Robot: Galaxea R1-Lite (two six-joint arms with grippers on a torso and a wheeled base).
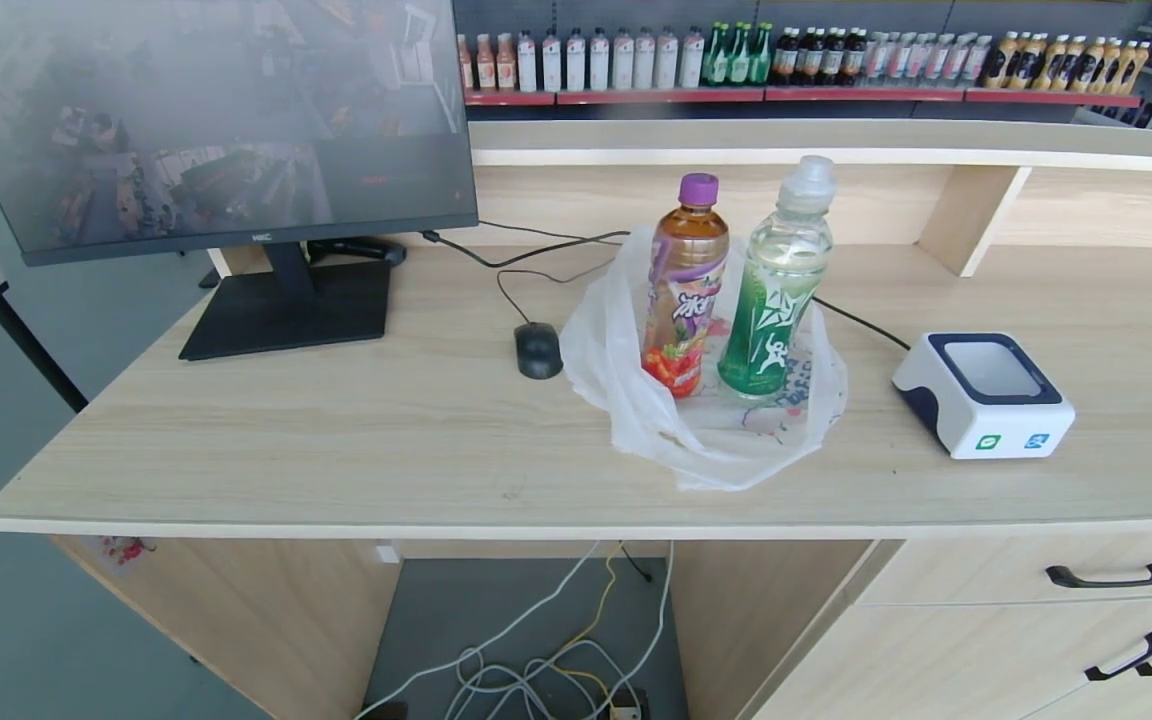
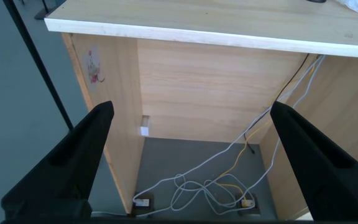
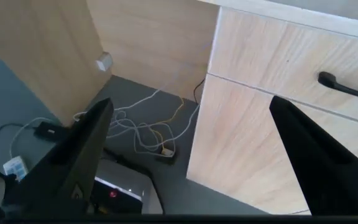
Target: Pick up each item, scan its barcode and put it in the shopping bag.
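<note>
Head view: at frame centre we note a purple-capped tea bottle [image 1: 684,290] and a green-labelled bottle [image 1: 778,285], upright and side by side on the slumped white shopping bag [image 1: 636,400], whose plastic is gathered round their bases. Scanner [image 1: 982,393] sits right of the bag, mouse [image 1: 538,350] just left.

Left wrist view: left gripper [image 2: 191,106] is spread wide, facing floor cables [image 2: 197,190] under the counter [image 2: 185,31].

Right wrist view: right gripper [image 3: 191,102] is spread wide, facing drawer fronts [image 3: 253,143].
</note>
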